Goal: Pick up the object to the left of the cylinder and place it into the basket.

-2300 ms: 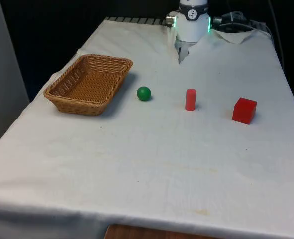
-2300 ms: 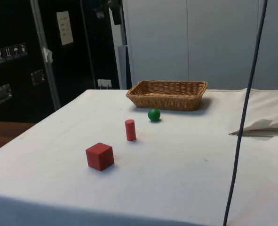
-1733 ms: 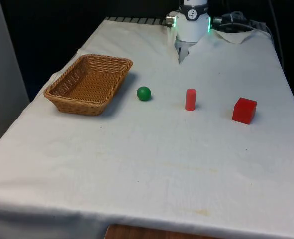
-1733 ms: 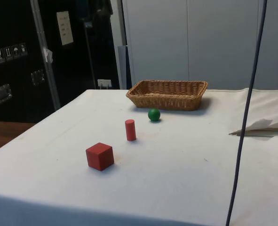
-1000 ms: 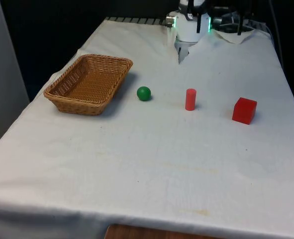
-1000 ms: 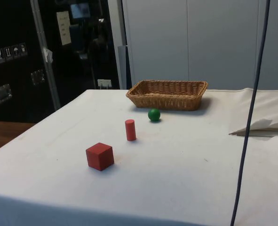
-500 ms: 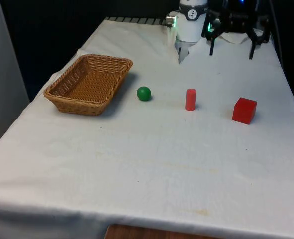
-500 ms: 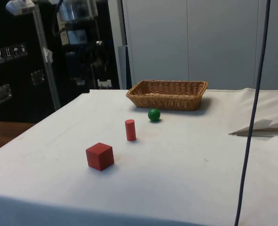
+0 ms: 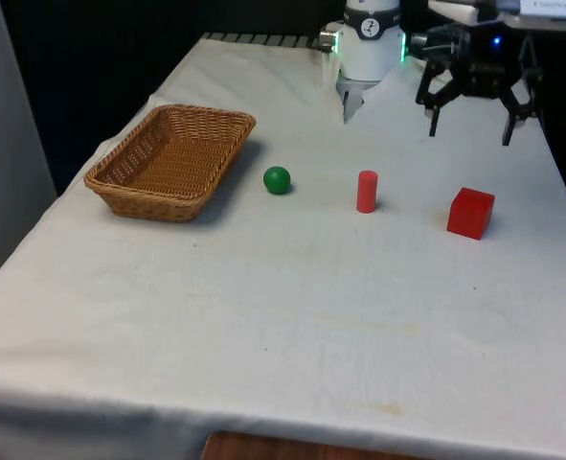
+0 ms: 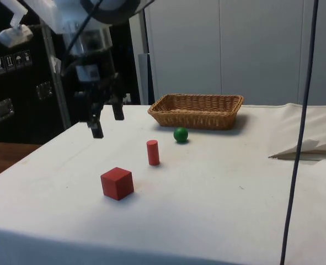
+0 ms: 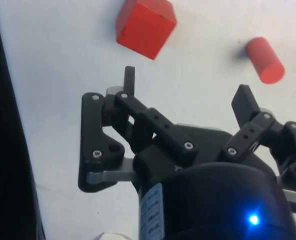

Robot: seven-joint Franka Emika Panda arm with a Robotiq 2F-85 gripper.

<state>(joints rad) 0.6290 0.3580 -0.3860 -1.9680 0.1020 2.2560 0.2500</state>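
A green ball [image 9: 277, 179] lies on the white cloth to the front view's left of an upright red cylinder [image 9: 366, 191], between it and the wicker basket [image 9: 120, 182]. The side view has the ball [image 10: 180, 134] just behind the cylinder [image 10: 153, 152], in front of the basket [image 10: 196, 120]. My gripper [image 9: 468, 119] hangs open and empty above the table at the front view's right, above the red cube [image 9: 470, 212]. In the side view the gripper [image 10: 106, 123] is above the table's left part. The wrist view has the gripper [image 11: 188, 92] open, with the cylinder [image 11: 265, 59] beyond its fingers.
A red cube [image 10: 117, 183] sits to the front view's right of the cylinder, and the cube [image 11: 145, 26] lies just ahead of the fingers in the wrist view. Crumpled cloth [image 9: 453, 69] lies near the robot's base. A dark cable [image 10: 298, 121] hangs down at the side view's right.
The arm has swung down from out of view into the scene. The gripper came lower and towards the front view's right, above the red cube. The objects have not moved.
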